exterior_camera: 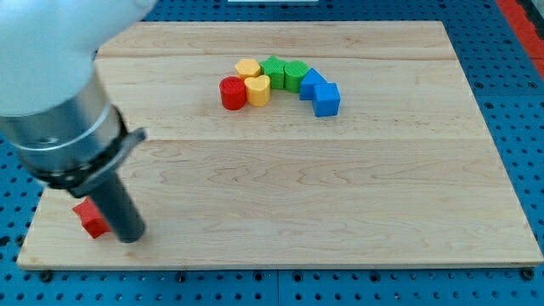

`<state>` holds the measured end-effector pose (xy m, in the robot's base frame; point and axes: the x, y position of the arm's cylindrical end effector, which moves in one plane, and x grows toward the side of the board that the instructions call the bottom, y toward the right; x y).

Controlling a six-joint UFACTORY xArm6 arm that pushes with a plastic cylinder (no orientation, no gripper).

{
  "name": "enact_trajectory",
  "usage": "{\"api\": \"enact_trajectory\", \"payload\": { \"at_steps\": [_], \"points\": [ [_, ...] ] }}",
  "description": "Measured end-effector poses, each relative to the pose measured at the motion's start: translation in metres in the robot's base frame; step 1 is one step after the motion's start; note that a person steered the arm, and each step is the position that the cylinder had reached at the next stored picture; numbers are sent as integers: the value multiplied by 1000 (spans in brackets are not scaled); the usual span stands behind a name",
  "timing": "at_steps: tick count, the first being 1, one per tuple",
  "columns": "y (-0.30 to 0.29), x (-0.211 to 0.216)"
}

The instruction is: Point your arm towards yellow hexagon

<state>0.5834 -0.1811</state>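
Top centre: yellow hexagon (247,67), flat-topped, touching red cylinder (232,93) & green block (273,70); tip (132,238) far off.

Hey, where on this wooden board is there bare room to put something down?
Free: the stretch from my tip and the small red block across to the view's right edge. Crowded: the arc from the red cylinder past the yellow hexagon to the blue cube.

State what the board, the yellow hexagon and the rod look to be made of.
Board: pale wood, matte, joined planks; grain lines and seams show. Yellow hexagon: probably plastic or painted wood, uniform saturated colour with a soft sheen. Rod ending in my tip: dark, smooth, likely metal or plastic; it stands beside the red block.
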Motion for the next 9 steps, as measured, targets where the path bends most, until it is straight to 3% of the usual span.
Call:
{"api": "enact_trajectory", "payload": {
  "at_steps": [1, 2, 3, 4, 8, 9],
  "points": [
    [-21, 0],
    [7, 0],
    [28, -27],
    [10, -41],
    [4, -41],
    [61, -52]
  ]
}}
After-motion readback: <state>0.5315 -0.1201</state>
